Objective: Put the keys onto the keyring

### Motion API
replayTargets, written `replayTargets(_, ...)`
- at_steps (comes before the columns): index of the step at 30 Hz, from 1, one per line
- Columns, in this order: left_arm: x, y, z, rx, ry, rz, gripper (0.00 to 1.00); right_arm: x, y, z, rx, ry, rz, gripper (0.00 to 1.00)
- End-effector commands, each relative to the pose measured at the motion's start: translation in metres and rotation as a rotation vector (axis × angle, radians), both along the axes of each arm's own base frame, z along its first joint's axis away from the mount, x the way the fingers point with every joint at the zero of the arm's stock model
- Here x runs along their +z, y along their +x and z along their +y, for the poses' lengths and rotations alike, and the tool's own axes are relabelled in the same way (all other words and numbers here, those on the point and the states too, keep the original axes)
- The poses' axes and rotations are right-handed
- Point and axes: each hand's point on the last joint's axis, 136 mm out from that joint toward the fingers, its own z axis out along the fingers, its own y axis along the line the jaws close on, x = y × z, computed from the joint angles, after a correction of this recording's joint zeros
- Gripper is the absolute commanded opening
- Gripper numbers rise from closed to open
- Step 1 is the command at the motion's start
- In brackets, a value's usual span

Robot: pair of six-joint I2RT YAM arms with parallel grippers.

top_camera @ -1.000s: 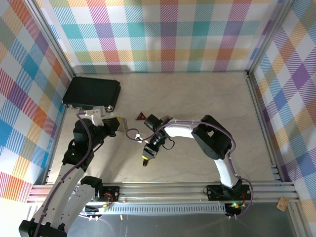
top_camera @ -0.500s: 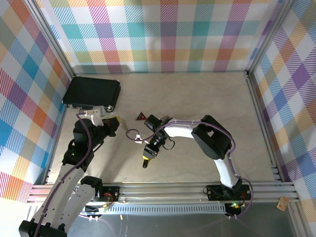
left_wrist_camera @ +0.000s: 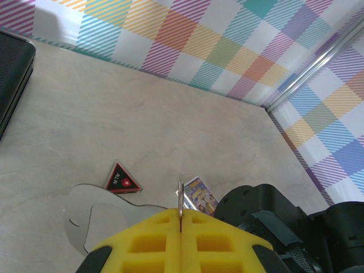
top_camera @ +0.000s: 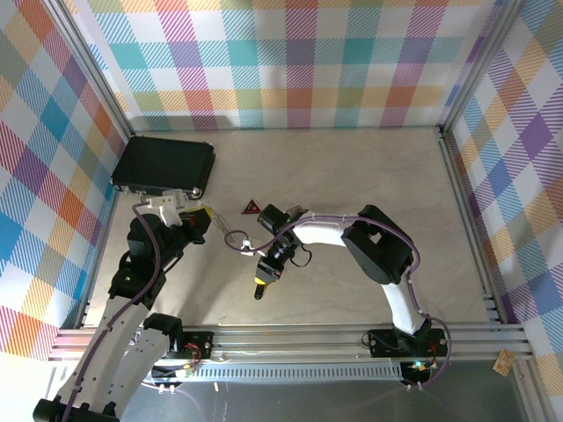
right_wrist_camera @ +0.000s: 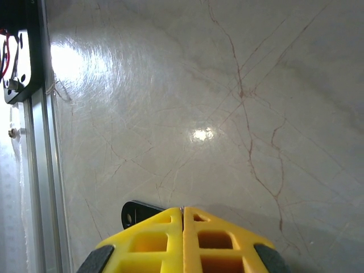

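Top external: a pale marbled table (top_camera: 352,176) inside pastel plaid walls (top_camera: 290,61), with the left gripper (top_camera: 204,221) clamped on the keyring (top_camera: 230,236), whose loop stretches rightward toward the right gripper (top_camera: 261,283). Right wrist view shows those jaws pinched on the key (right_wrist_camera: 135,214), black head jutting left, blade hidden in the grip.

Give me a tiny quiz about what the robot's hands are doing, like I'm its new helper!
1. True or false: the left hand and the right hand are both wide open.
2. What is the left hand pinching? A) the keyring's thin wire B) a pencil C) a spoon
3. Fill in: the key's black head peeks out beside the ____ hand.
Key: 1 false, both are shut; 2 A; 3 right.
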Motion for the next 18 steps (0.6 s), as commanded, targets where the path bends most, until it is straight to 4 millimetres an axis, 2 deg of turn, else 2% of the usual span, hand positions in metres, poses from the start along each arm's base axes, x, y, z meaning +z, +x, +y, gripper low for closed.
replayTargets(1,0.005,0.000,0.004,0.012,-0.013,-0.028,0.00,0.019,-0.003,-0.011,-0.035,0.004,-0.021,0.00)
replayTargets(5,0.005,-0.001,0.000,-0.008,-0.022,-0.036,0.00,0.022,0.003,-0.032,-0.128,-0.053,-0.069,0.00)
replayTargets(11,0.005,-0.005,-0.004,-0.041,-0.036,-0.052,0.00,0.010,0.014,-0.065,-0.333,-0.213,-0.107,0.00)
replayTargets(18,0.004,-0.013,-0.014,-0.104,-0.073,-0.060,0.00,0.013,0.011,-0.087,-0.494,-0.284,-0.089,0.00)
